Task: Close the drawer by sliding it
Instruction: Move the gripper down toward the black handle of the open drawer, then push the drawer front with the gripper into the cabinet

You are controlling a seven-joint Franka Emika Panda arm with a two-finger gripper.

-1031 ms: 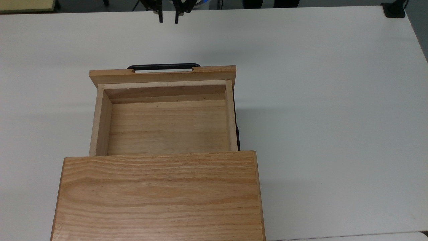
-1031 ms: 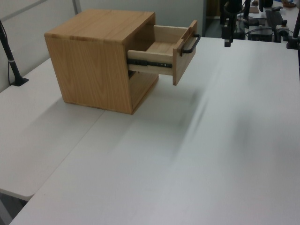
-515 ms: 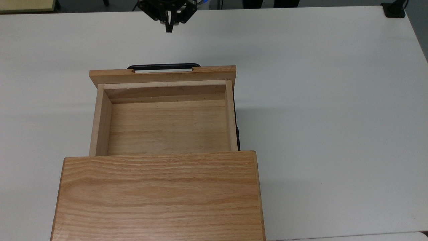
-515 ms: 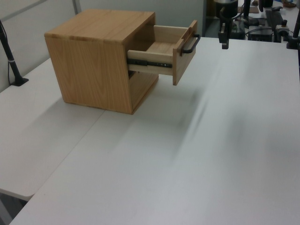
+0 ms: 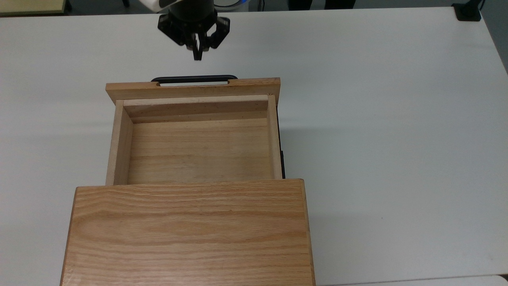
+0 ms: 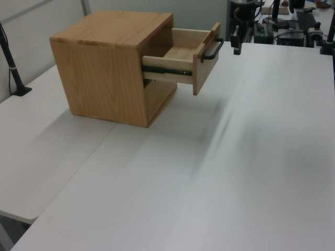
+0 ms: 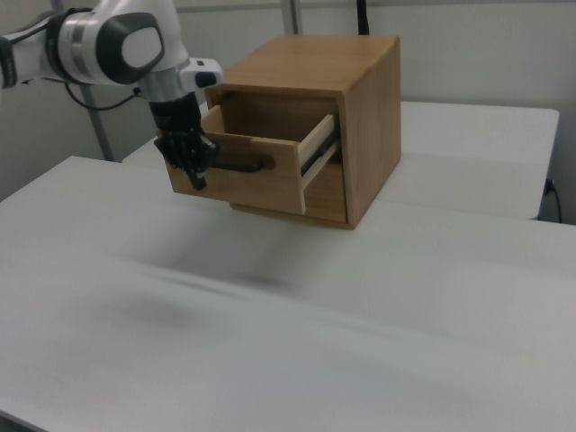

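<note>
The light oak drawer (image 5: 198, 149) (image 6: 180, 57) (image 7: 261, 157) stands pulled well out of the wooden cabinet (image 5: 190, 234) (image 6: 112, 68) (image 7: 355, 99) and is empty inside. Its black bar handle (image 5: 194, 79) (image 6: 212, 49) (image 7: 241, 166) runs along the front panel. My gripper (image 5: 197, 57) (image 6: 236, 49) (image 7: 198, 180) hangs shut with nothing in it, fingertips pointing down. It is a short way in front of the handle's middle, with a gap between them in the top view.
The white table (image 5: 377, 119) stretches wide on all sides of the cabinet. A black mount (image 5: 468, 12) sits at the top view's far right corner. Stands and cables (image 6: 301, 23) crowd the far table edge in the left view.
The gripper has come toward the drawer front, from the far table edge to just ahead of the handle. Its fingers went from apart to together. The drawer has not moved.
</note>
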